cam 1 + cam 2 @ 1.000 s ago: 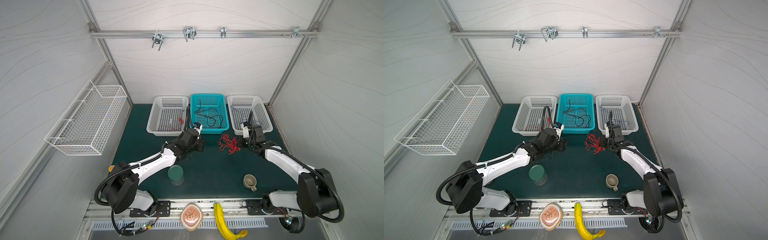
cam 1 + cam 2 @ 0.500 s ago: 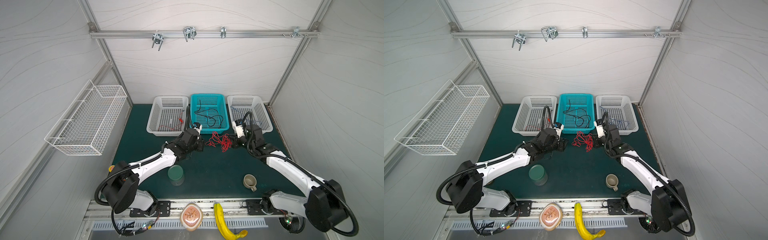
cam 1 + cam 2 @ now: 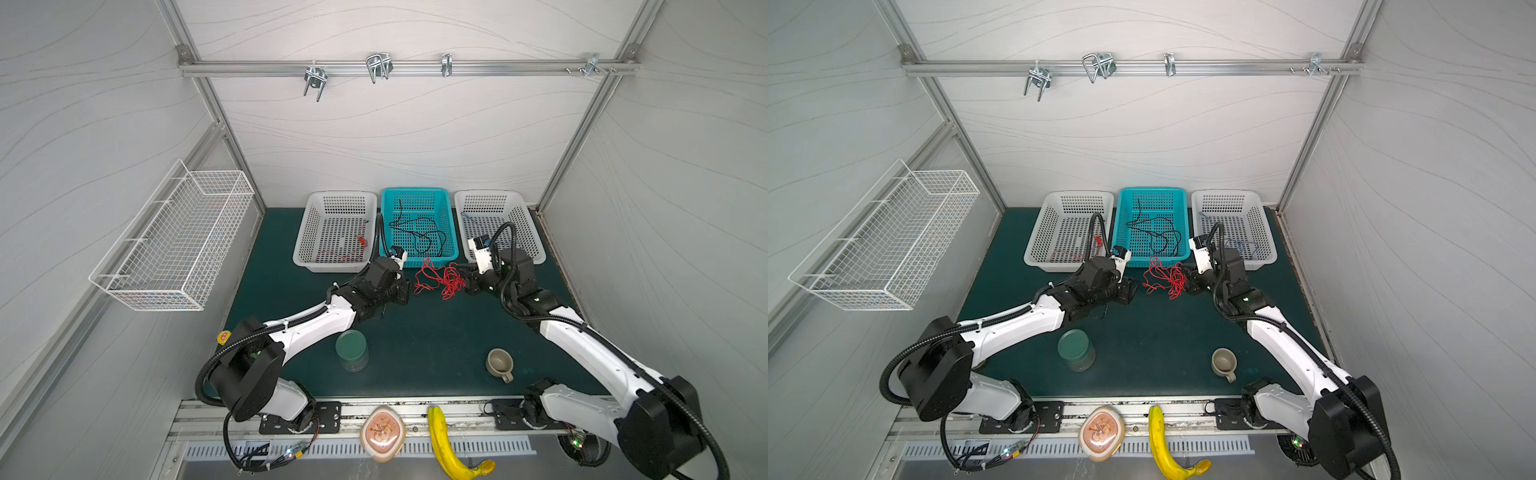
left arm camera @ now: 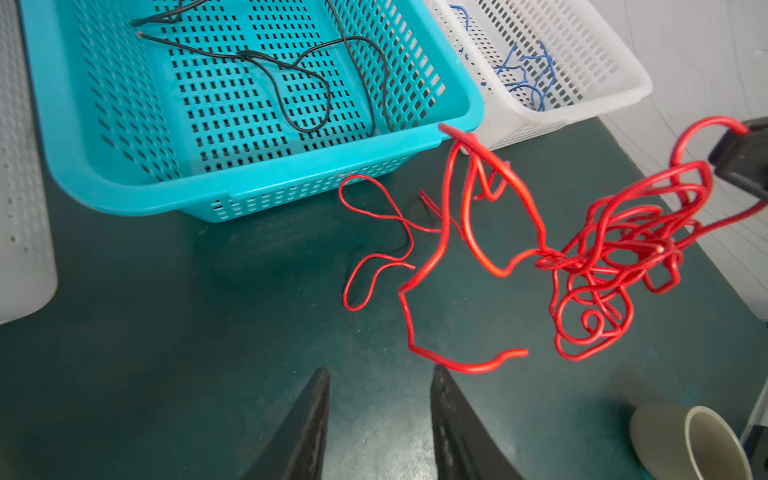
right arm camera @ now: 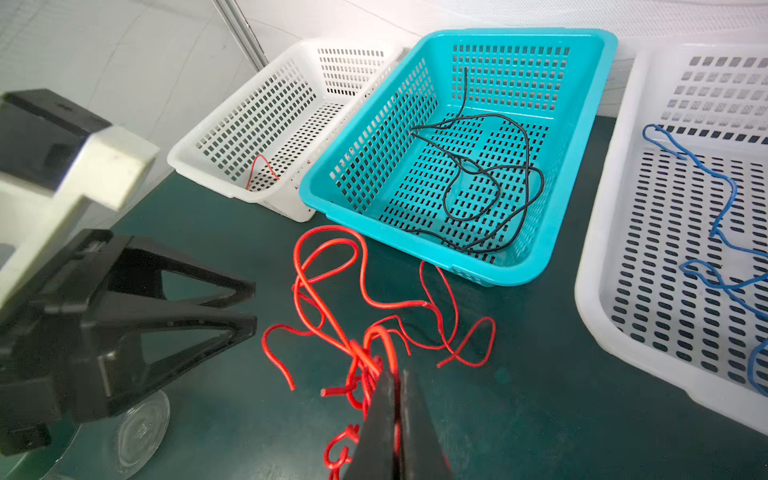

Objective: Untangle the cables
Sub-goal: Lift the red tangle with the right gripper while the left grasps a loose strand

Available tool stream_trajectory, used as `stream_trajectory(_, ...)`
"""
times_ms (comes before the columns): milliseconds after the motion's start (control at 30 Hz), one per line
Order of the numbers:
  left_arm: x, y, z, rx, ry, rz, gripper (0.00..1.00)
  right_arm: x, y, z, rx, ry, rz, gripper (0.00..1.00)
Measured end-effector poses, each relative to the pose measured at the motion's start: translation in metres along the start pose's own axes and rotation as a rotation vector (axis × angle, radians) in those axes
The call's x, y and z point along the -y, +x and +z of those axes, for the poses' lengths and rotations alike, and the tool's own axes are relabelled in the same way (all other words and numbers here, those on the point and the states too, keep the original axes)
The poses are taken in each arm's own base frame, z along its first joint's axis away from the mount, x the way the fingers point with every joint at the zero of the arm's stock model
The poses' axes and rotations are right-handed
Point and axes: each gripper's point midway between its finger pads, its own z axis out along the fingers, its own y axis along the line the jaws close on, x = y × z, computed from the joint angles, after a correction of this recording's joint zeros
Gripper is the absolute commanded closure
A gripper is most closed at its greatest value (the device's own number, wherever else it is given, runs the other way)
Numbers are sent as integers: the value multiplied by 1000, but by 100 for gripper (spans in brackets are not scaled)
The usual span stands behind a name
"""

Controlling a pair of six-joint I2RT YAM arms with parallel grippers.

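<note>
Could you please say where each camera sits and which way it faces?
Top views: high at the front, looking down at the table; left arm and right arm show.
Left wrist: faces the red cable tangle and teal basket past the open left gripper.
Right wrist: faces the tangle past the right gripper, shut on it.
Shared: tangle, teal basket.

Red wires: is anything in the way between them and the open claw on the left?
Nothing visible. Only bare mat shows between the open left gripper and the red wires, whose nearest loose end is just ahead of its fingertips. The right gripper is shut on them from the far side, not in between.
</note>
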Motion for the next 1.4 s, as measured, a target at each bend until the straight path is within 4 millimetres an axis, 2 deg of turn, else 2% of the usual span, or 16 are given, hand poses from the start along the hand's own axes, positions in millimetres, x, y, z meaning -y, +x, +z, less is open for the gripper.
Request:
stream_trajectory(167, 11, -8, -1, 43, 60, 2, 58, -7, -3, -2, 8, -37, -3, 100)
stream_trajectory(500, 17, -6, -3, 67, 110, 8, 62, -27, -11, -10, 38, -143, 3, 100)
stream_trajectory(600, 18, -7, -3, 77, 116, 10, 69, -35, -15, -14, 53, -182, 4, 100)
stream_trajectory(833, 17, -7, -3, 81, 113, 11, 100, -44, -18, -17, 61, -234, 10, 100)
stream_trajectory(933, 16, -7, -4, 82, 109, 9, 100, -43, -19, -17, 62, -229, 16, 100)
stream_trajectory(1033, 14, -7, -5, 80, 96, 9, 100, -38, -19, -15, 66, -199, 22, 100)
stream_trajectory(1200, 4, -8, -7, 90, 40, 3, 100, -15, -17, -9, 65, -69, 45, 100)
stream_trajectory(1400, -20, -8, -17, 106, -102, 1, 100, 28, 12, 5, -32, 156, 112, 100)
